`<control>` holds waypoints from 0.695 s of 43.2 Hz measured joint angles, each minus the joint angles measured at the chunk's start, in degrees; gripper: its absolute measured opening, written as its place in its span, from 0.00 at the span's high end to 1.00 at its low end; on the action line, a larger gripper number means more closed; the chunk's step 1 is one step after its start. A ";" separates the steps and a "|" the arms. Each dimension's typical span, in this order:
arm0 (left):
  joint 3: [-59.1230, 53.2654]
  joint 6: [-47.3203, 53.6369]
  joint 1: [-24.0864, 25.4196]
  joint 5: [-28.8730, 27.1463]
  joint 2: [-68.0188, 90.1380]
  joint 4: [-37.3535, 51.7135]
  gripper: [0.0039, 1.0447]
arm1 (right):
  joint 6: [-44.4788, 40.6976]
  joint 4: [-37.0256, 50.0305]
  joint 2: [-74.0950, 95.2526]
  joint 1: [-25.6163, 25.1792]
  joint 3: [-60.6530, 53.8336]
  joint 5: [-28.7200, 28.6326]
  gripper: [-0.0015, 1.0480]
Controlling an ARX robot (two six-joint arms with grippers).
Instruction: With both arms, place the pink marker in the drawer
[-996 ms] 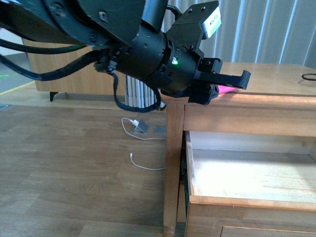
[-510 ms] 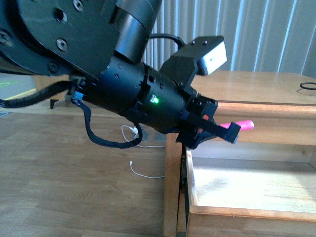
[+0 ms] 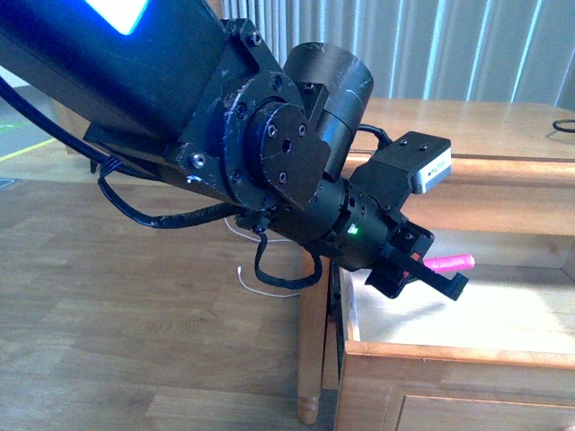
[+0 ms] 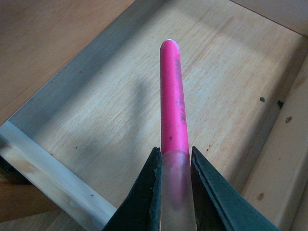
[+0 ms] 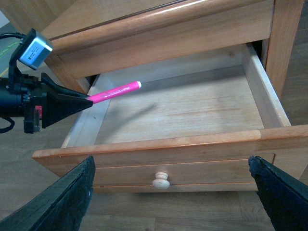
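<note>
pink marker (image 4: 173, 110) cap end cropped; drawer (image 3: 467, 353) right side cropped

Looks like a home or office room: plank floor (image 3: 108, 359), vertical blinds (image 3: 503, 45), wooden desk (image 3: 485, 126), loose cable (image 3: 256, 285).

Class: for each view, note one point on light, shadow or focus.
Front view: the dark arm looms against bright blinds, and soft, even light falls on the drawer floor. Left wrist view: the marker looks softer between the jaws than at its tip. Right wrist view: its soft shadow lies on the drawer floor.
</note>
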 joint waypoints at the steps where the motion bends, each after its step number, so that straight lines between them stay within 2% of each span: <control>1: 0.09 0.00 -0.02 0.00 0.26 0.00 0.87 | -0.02 0.00 0.00 0.00 0.00 0.00 0.08; 11: 1.22 -1.29 -1.11 -1.01 2.21 3.26 0.86 | 0.00 0.00 0.00 0.00 0.00 0.00 0.08; 17: 0.24 -1.84 -1.66 -2.51 1.81 5.97 0.64 | 0.00 0.00 0.00 0.00 0.00 0.00 0.08; 21: -1.20 -2.19 -1.70 -4.35 1.20 8.11 0.54 | 0.00 0.00 0.00 0.00 0.00 0.00 0.08; 30: -7.48 -4.17 -0.79 -13.60 -4.15 13.40 0.23 | 0.00 0.00 0.00 0.00 0.00 0.00 0.08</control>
